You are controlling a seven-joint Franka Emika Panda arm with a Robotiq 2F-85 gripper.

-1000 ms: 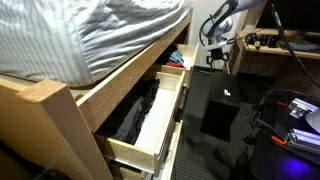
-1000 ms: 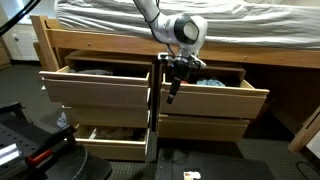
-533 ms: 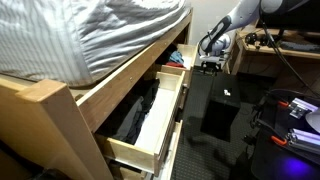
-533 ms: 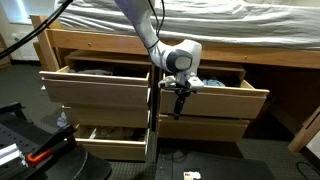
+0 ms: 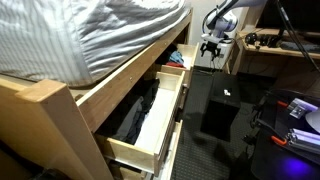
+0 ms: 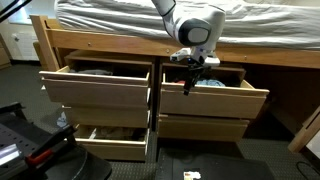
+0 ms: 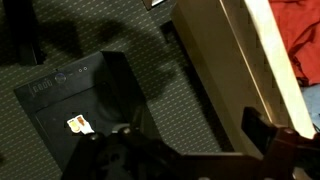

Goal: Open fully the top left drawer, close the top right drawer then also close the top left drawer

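Note:
The top left drawer (image 6: 95,92) stands pulled out, and black clothing shows in it (image 5: 138,112). The top right drawer (image 6: 214,100) is also out, holding blue and reddish items (image 5: 181,55). In the wrist view its pale front (image 7: 235,60) runs down the right side, with red cloth (image 7: 300,28) behind it. My gripper (image 6: 189,84) hangs at the left end of that drawer's front, above its top edge, and shows far back in an exterior view (image 5: 210,49). The gripper (image 7: 190,140) is open and holds nothing. One finger (image 7: 264,131) sits close to the drawer front.
The lower left drawer (image 6: 100,143) is out with white fabric inside. A black box-shaped case (image 5: 220,105) lies on the carpet in front of the drawers, also seen from the wrist (image 7: 85,95). Black and red equipment (image 6: 28,140) stands on the floor.
The gripper has moved a little right, still at the left end of the top right drawer.

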